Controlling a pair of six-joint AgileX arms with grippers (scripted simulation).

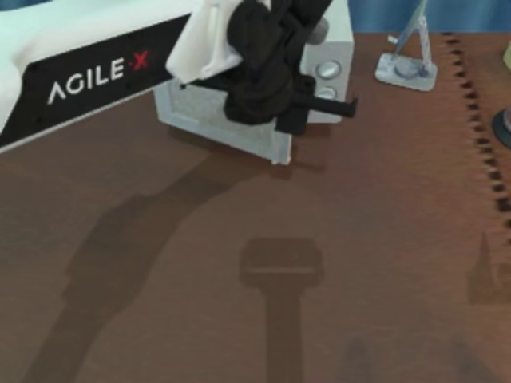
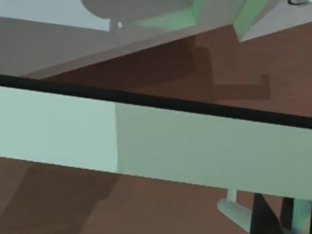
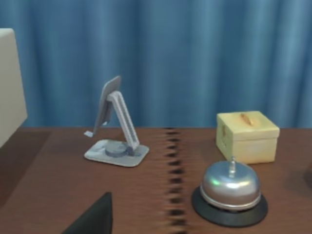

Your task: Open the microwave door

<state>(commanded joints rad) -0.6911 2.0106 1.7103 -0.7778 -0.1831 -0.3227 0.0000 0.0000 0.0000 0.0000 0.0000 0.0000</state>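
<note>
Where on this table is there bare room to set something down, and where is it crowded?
The wide near stretch of the table, in front of the microwave and its swung-out microwave door, lies bare. The far edge is crowded: left gripper at the door, then the grey stand; bell and yellow box toward the right.

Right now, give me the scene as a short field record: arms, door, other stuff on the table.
left arm: reaches in from the top view's left, its pincer at the microwave front
microwave door: swung outward from the body, mesh window facing the table's near side
knob panel: two silver knobs visible beside the pincer
right arm: not seen in the top view
other items: grey stand, service bell, yellow box, at the table's right
table: brown wood
</note>
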